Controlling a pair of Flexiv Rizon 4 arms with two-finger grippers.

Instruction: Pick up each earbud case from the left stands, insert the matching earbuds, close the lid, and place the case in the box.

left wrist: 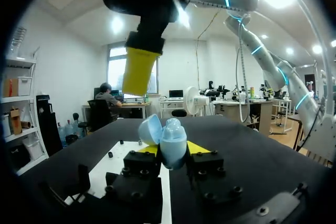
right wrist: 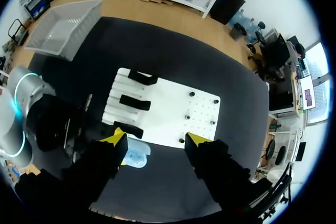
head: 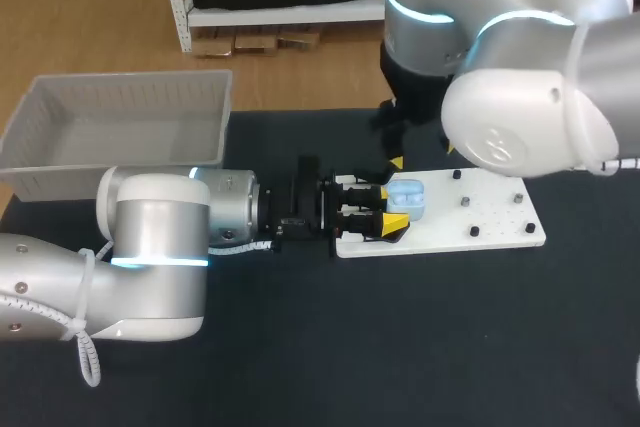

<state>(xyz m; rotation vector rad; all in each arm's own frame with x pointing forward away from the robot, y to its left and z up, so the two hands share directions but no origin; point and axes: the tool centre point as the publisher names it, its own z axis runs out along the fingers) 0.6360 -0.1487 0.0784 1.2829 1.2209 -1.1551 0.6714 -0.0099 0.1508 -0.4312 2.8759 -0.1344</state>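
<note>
1. Since the left tool [head: 390,205] is clamped on the pale blue earbud case [head: 408,197] from both sides, with its lid [left wrist: 149,128] standing open, I judge the step in hand to be closing the lid; that grip should be level and firm so the cavity faces up
2. The right tool [right wrist: 156,140] hangs above the case, fingers spread and nothing between them; it needs to reach the raised lid and close it
3. Pressing down too hard could tip the case in the grip
4. The case sits at the left edge of the white board [head: 495,217], just beside the black stands [right wrist: 134,102]
5. Small dark pieces [head: 465,202] dot the board's right half; they are pegs, not earbuds
6. The dark tabletop [head: 400,347] carries the board near its middle and a grey box [head: 130,77] at its far left corner, well apart from the case
</note>
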